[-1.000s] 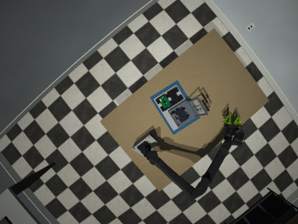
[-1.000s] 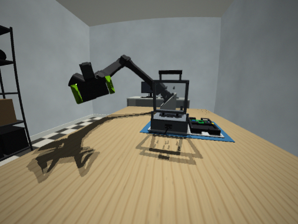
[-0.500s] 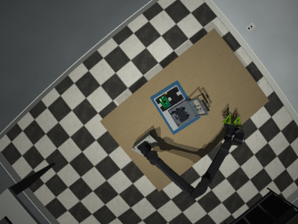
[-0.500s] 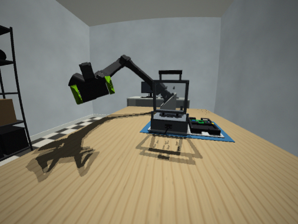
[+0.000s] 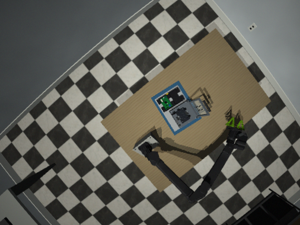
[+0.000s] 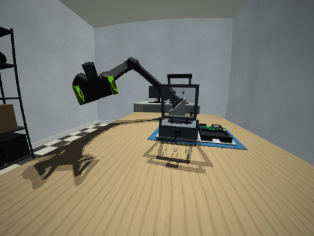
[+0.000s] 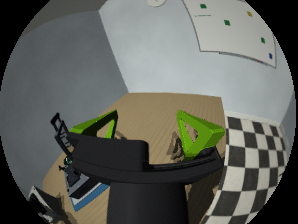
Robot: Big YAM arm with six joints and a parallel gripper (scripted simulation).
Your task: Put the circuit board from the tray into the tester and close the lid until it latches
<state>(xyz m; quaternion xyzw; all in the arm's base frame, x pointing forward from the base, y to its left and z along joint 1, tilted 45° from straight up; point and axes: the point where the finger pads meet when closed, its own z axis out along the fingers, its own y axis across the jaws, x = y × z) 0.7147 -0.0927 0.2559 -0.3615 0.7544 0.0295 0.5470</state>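
The claw (image 5: 235, 122) is being held fully apart and empty, high over the table's edge. The circuit board (image 5: 166, 102) is lying in the tray (image 5: 177, 91); thin, stiff and light, it is best pinched across its long edges at the recesses.

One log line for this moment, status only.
gripper: open, empty, high, far from tray | board: in tray | tester: lid upright, open | step: approach not begun
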